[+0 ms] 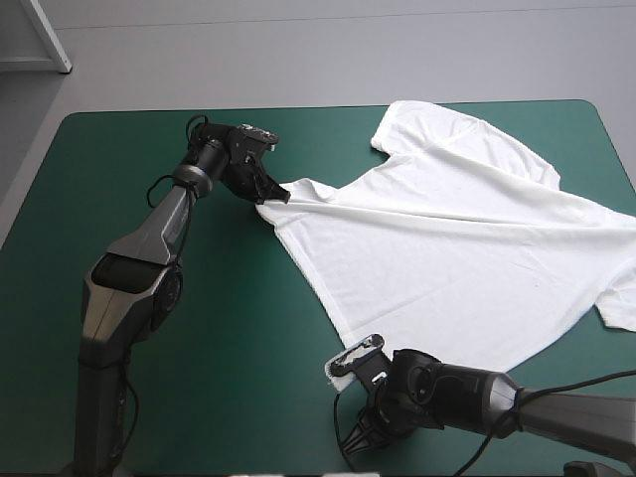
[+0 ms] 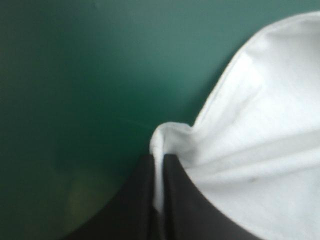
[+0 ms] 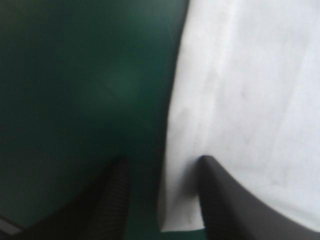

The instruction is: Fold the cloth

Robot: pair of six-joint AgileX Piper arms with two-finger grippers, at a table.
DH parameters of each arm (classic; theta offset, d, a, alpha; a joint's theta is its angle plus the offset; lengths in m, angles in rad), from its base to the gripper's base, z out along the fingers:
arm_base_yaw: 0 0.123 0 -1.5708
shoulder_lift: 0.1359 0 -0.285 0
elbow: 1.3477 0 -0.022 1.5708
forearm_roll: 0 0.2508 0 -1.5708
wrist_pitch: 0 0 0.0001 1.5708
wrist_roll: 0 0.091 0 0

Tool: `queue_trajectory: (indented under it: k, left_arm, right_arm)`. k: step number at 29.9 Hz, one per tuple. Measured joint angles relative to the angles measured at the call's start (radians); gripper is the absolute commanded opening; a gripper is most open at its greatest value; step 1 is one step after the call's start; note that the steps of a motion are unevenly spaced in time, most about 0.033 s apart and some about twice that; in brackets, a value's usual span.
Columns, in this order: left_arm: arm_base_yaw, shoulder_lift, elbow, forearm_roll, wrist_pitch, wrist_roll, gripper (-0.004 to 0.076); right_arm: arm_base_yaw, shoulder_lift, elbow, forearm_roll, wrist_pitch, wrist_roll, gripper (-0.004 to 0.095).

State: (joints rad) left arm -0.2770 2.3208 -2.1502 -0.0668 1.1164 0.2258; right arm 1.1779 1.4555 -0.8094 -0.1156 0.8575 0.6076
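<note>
The white T-shirt [image 1: 447,248] lies spread over the right half of the bench, on the teal-green cover [image 1: 248,328], mostly flat with long creases running across it. 1 sleeve [image 1: 402,124] points toward the bench's far edge and the other [image 1: 616,298] reaches its right edge. The shirt's straight edge faces the bench's left side, and the 2 tools sit at its 2 ends. The left tool [image 1: 272,194] is at the far corner of that edge, and its wrist view shows the black fingers [image 2: 180,200] all but closed on a thin fold of white cloth, which bunches into a small ridge just ahead of the tips, so it is gripping the T-shirt. The right tool [image 1: 350,366] is at the near corner, low over the bench. Its fingers stand apart, 1 over the bare cover and 1 over the cloth, with the shirt's edge and corner lying between them, ungripped. The 2 tools are well apart.
</note>
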Motion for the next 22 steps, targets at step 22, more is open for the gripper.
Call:
queue_trajectory:
  k: [22]
  left_arm:
    - [-0.001, -0.14, -0.261, 0.053, 0.136, -0.038, -0.0008]
  right_arm:
    - [-0.001, -0.263, -0.157, -0.461, 0.323, 0.162, -0.0019]
